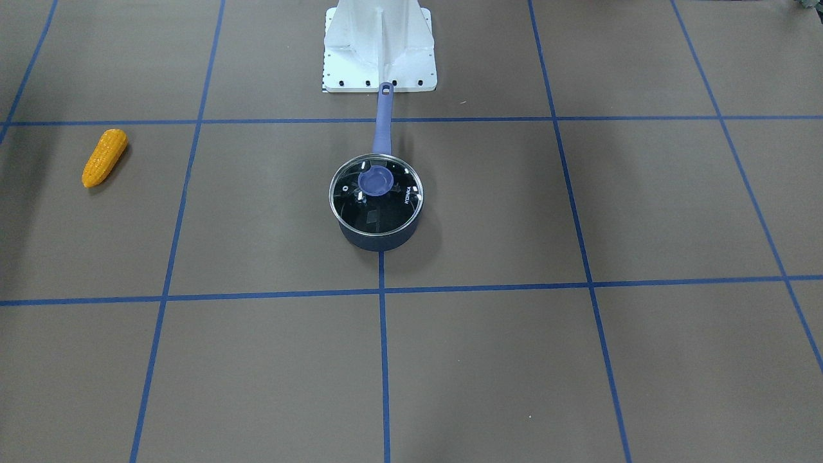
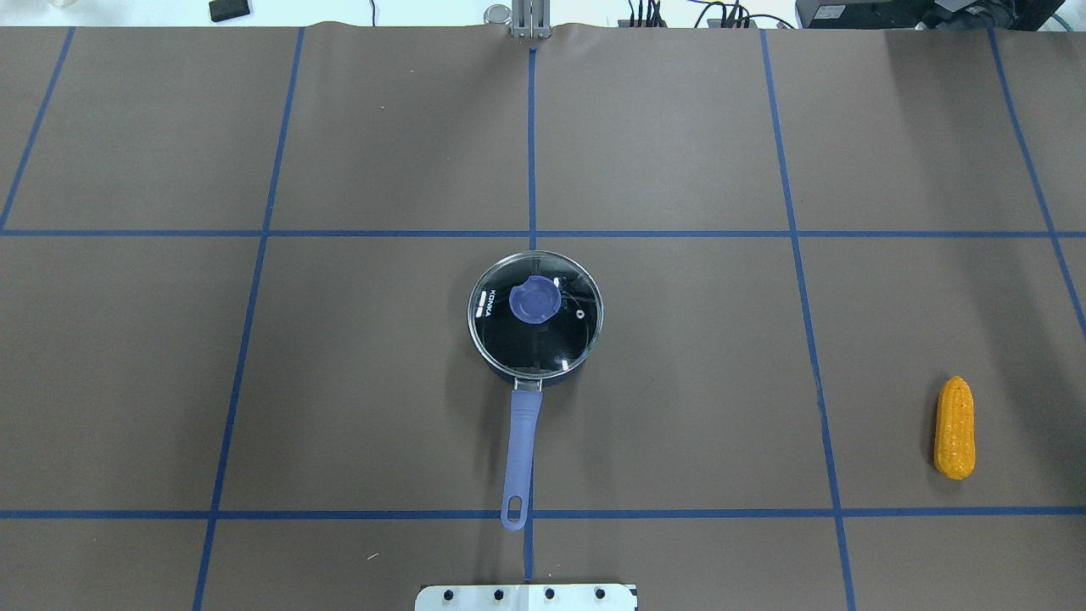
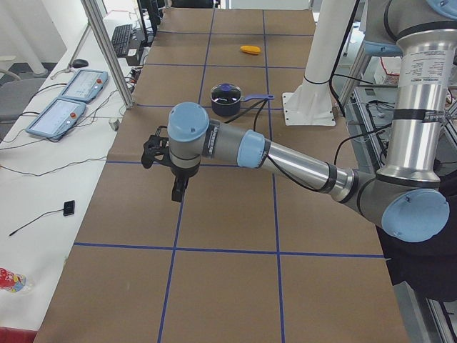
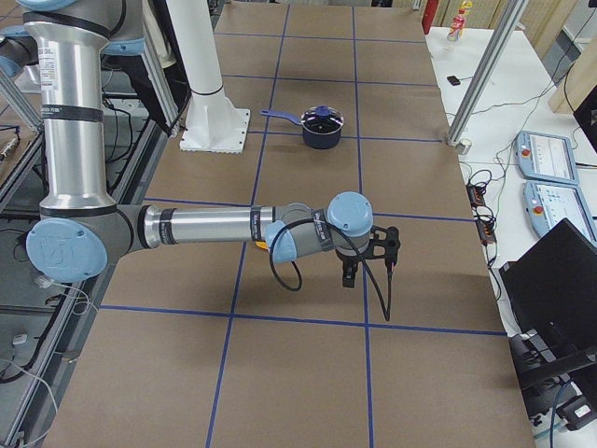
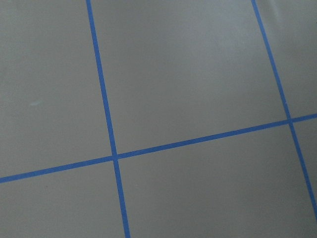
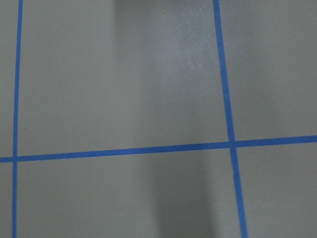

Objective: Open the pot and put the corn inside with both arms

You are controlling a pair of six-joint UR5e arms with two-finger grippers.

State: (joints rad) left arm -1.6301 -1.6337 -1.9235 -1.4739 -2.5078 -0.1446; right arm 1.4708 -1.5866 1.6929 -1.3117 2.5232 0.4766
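Note:
The dark navy pot [image 1: 376,222] stands at the table's middle with its glass lid [image 2: 535,314] on and shut, purple knob [image 2: 534,299] on top. Its purple handle [image 2: 519,450] points at the robot's base. The yellow corn [image 2: 954,427] lies on the robot's right side, far from the pot; it also shows in the front view [image 1: 105,157]. My left gripper [image 3: 176,190] shows only in the exterior left view, over bare table near that end. My right gripper [image 4: 350,273] shows only in the exterior right view and at the top edge of the exterior left view. Both are open. Both wrist views show only tabletop.
The table is brown with blue tape lines [image 2: 532,153]. The white robot base [image 1: 379,51] stands just behind the pot's handle. Teach pendants [image 3: 64,107] and a metal post [image 3: 107,57] stand beyond the table's far edge.

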